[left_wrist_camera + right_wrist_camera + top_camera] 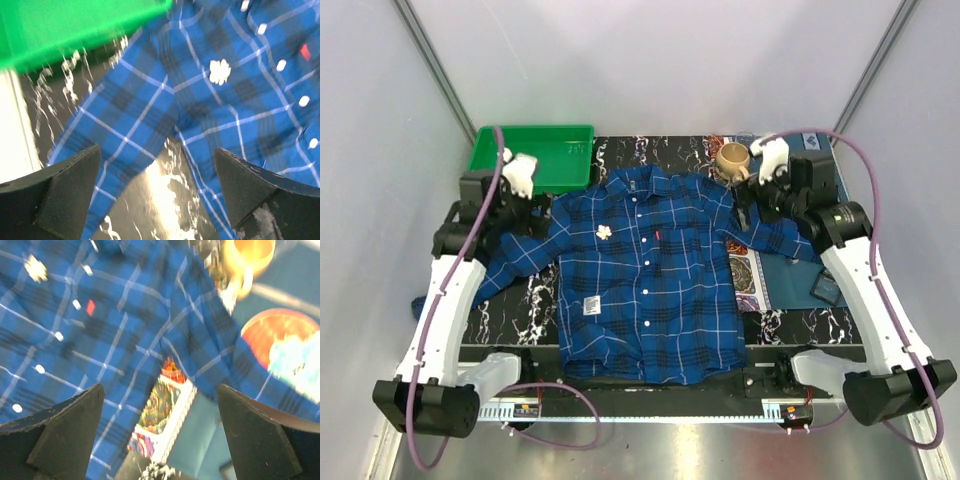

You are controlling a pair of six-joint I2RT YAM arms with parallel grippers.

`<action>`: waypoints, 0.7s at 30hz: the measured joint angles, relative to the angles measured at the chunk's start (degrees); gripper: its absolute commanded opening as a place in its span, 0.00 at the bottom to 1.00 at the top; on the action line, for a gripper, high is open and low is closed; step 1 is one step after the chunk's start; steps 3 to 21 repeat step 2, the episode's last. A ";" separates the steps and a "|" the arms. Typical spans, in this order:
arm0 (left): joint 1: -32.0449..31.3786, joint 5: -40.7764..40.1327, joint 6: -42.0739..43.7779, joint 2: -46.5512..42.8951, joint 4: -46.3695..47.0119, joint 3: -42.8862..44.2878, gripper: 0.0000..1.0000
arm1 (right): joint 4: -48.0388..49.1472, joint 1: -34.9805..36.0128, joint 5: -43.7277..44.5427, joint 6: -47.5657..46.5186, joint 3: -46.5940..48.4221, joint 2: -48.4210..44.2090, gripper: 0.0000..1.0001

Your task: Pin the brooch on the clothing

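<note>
**Top external view.** One plaid shirt, dark and bright blue with thin white lines, is laid front up on the black marbled table, its collar toward the far side. One brooch, a small cream flower, is seen on the chest panel left of the button row, apart from both grippers. One white label is noted lower on the same panel, and one red tag on the pocket. One green tray stands at the far left, and one tan mug just beyond the shirt's far right shoulder. Two arms are counted. The left gripper is held over the sleeve at the view's left, the right gripper over the opposite sleeve.

**Left wrist view.** The left gripper is shown with its two fingers spread wide and nothing held between them. The shirt's sleeve and a strip of bare table lie below the gap. The brooch is found up and right of the gap, lying on the shirt. Five white buttons are counted in a slanting row at the right, with the red tag beside them. One corner of the tray fills the top left.

**Right wrist view.** The right gripper is likewise spread wide and empty. The brooch is placed at the far upper left, blurred. At least five buttons are counted. One patterned card is seen beneath the sleeve edge, and the mug — blurred — at the top.
</note>
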 measured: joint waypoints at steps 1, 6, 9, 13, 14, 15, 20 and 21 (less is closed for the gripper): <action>-0.17 -1.03 0.02 -0.55 -0.63 -2.86 0.99 | 0.04 -0.66 1.01 -0.15 -2.99 -1.11 1.00; -0.46 -1.97 0.09 -0.96 -1.29 -5.20 0.99 | -0.24 -1.16 2.01 -0.22 -5.88 -1.84 1.00; -0.46 -1.97 0.09 -0.96 -1.29 -5.20 0.99 | -0.24 -1.16 2.01 -0.22 -5.88 -1.84 1.00; -0.46 -1.97 0.09 -0.96 -1.29 -5.20 0.99 | -0.24 -1.16 2.01 -0.22 -5.88 -1.84 1.00; -0.46 -1.97 0.09 -0.96 -1.29 -5.20 0.99 | -0.24 -1.16 2.01 -0.22 -5.88 -1.84 1.00; -0.46 -1.97 0.09 -0.96 -1.29 -5.20 0.99 | -0.24 -1.16 2.01 -0.22 -5.88 -1.84 1.00; -0.46 -1.97 0.09 -0.96 -1.29 -5.20 0.99 | -0.24 -1.16 2.01 -0.22 -5.88 -1.84 1.00; -0.46 -1.97 0.09 -0.96 -1.29 -5.20 0.99 | -0.24 -1.16 2.01 -0.22 -5.88 -1.84 1.00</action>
